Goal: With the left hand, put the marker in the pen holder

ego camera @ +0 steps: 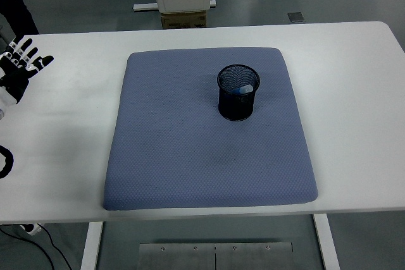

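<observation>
I see the blue marker [243, 89] inside the black mesh pen holder [238, 93] on the blue-grey mat [190, 150]. Left robot hand [18, 71] hovers at the white counter's [57, 137] left edge, fingers spread, empty.

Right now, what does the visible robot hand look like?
Only the left robot hand shows, at the picture's left edge: black, five-fingered, with white segments or markings along the fingers and a white part lower down by the edge. A black curved piece sits lower at that edge. The right hand is out of view.
</observation>
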